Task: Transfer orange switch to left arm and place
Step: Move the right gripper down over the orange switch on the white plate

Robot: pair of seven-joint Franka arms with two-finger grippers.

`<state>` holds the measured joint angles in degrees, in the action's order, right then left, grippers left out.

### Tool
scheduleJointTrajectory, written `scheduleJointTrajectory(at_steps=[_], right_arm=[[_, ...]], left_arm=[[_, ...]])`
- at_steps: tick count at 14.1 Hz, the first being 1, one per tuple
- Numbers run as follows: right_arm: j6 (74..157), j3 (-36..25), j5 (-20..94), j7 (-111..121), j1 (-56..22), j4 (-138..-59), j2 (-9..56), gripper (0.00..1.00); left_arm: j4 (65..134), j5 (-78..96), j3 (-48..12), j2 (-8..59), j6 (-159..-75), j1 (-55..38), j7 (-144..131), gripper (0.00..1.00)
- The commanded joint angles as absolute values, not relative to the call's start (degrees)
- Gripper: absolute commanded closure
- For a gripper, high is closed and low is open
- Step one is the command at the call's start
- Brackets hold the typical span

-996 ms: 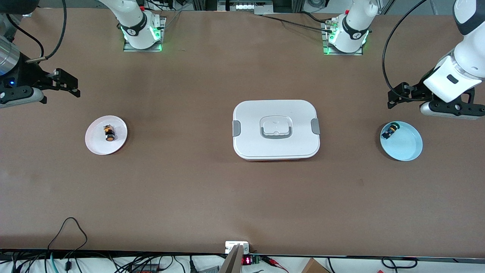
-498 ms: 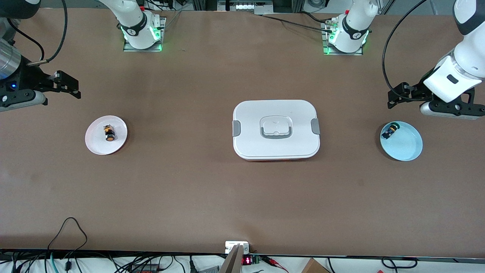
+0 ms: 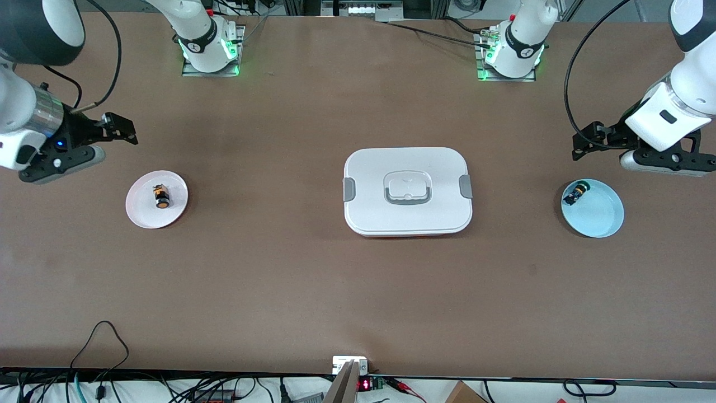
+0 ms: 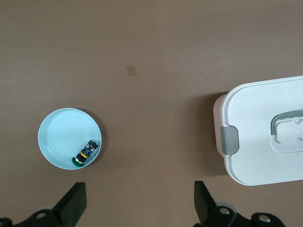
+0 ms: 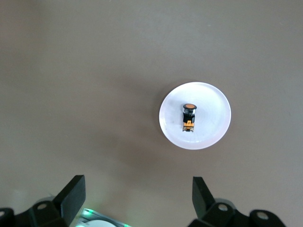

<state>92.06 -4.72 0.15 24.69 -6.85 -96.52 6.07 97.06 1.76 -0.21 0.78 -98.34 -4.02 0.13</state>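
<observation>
No legible text, labels or numbers on anything in view.

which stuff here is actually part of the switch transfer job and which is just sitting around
Job:
- orange switch on the pink plate
- box mid-table, to be avoided
- right end effector, open, over the table near the pink plate
- left end effector, open, near the blue plate

Lying about:
- green-capped switch on the blue plate

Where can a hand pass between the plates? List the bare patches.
Bare table lies between the pink plate and the box, and between the box and the blue plate. The wide strip nearer the camera is bare too. Only the box blocks the middle.
</observation>
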Motion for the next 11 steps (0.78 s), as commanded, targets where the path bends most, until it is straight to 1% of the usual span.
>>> scheduleJointTrajectory(at_steps=[1,5,9,11], right_arm=[[95.43,-4.92,-1.05,34.76,-6.24,-97.72,9.05,0.00],[105.19,-4.83,-0.97,55.41,-3.87,-104.23,9.58,0.00],[110.90,-4.83,-0.97,73.96,-2.11,-107.13,12.38,0.00],[112.67,-4.83,-0.97,79.17,-1.06,-107.93,13.97,0.00]], left_arm=[[95.10,0.18,-0.44,1.67,-96.94,-4.04,-0.62,0.00],[95.10,0.18,-0.44,1.58,-96.94,-4.04,-0.62,0.00],[95.10,0.09,-0.44,1.67,-96.94,-4.04,-0.62,0.00],[95.10,0.09,-0.44,1.67,-96.94,-4.13,-0.62,0.00]])
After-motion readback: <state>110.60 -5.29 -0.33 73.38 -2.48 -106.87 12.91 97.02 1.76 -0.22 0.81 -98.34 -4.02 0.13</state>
